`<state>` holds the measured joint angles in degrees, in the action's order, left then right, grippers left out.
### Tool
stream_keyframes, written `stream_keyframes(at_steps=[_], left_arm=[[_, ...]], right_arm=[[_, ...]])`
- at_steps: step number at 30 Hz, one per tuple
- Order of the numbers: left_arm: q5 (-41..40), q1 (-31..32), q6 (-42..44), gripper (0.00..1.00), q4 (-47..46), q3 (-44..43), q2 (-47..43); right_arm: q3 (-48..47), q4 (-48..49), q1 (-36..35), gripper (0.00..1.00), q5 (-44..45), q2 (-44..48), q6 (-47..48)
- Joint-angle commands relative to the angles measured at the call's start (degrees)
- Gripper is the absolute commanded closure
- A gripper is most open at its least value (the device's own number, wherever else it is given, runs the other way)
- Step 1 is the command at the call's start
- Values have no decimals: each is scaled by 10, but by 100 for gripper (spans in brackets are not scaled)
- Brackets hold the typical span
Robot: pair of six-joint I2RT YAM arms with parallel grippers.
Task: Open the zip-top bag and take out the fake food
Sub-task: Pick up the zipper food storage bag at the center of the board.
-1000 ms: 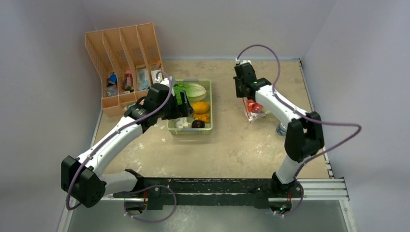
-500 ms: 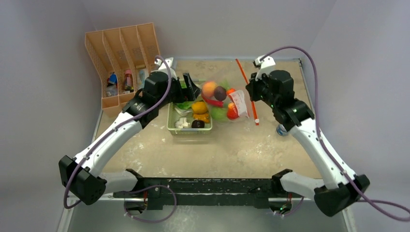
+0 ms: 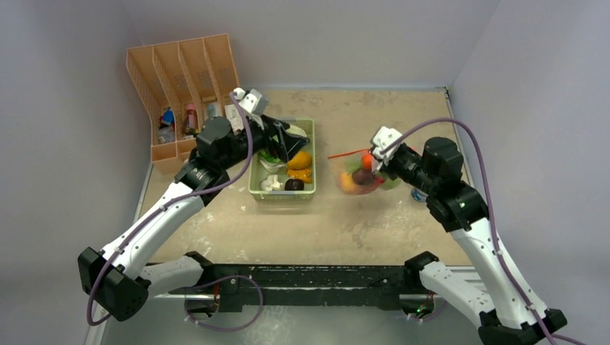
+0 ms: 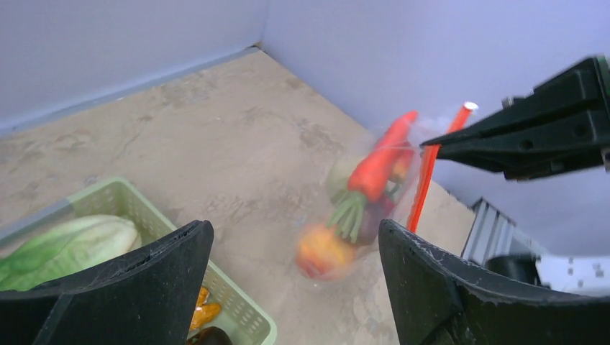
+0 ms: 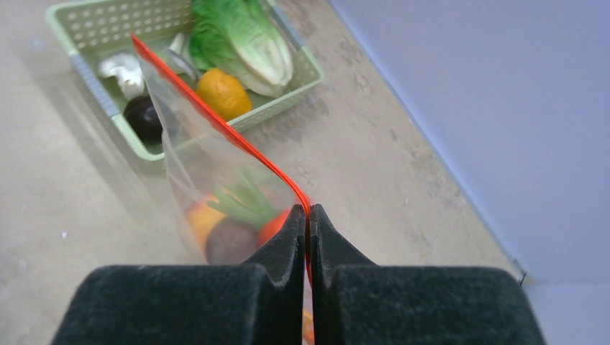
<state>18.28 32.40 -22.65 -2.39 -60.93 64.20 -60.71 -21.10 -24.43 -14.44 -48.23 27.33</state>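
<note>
**A:** From above, where is the zip-top bag (image 3: 360, 176)?

**B:** Dangling low over the table (image 3: 345, 223), just right of the green tray (image 3: 282, 194); the right gripper (image 3: 380, 154) pinches its zip strip (image 3: 345, 154) near the middle, so the fake food (image 3: 349, 183) sags to the bottom; whether it touches the table I cannot tell.

**A:** And the left wrist view?

**B:** The left gripper (image 4: 293, 233) stands with jaws wide apart, holding nothing; it faces the bag, probably lining up on one of the strip's free ends.

**A:** The right wrist?

**B:** Jaws together, clamped on the strip; it runs away toward the tray; the seal looks closed; gripping near the middle leaves the ends reachable.
</note>
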Motion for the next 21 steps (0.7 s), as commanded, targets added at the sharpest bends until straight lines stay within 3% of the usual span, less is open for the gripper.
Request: stream_keyframes(at_steps=[1, 6, 10, 17, 21], left_arm=[[139, 6, 112, 15, -82, 28, -14], [184, 35, 111, 19, -69, -2, 13], [152, 68, 152, 18, -23, -22, 28], [136, 83, 152, 16, -19, -24, 26], [125, 96, 205, 16, 47, -37, 45]], right_arm=[[21, 46, -2, 100, -107, 43, 84], [12, -4, -2, 100, -131, 15, 108], [17, -18, -2, 100, -168, 0, 113], [29, -4, -2, 100, -241, -8, 119], [33, 5, -2, 100, -287, -23, 128]])
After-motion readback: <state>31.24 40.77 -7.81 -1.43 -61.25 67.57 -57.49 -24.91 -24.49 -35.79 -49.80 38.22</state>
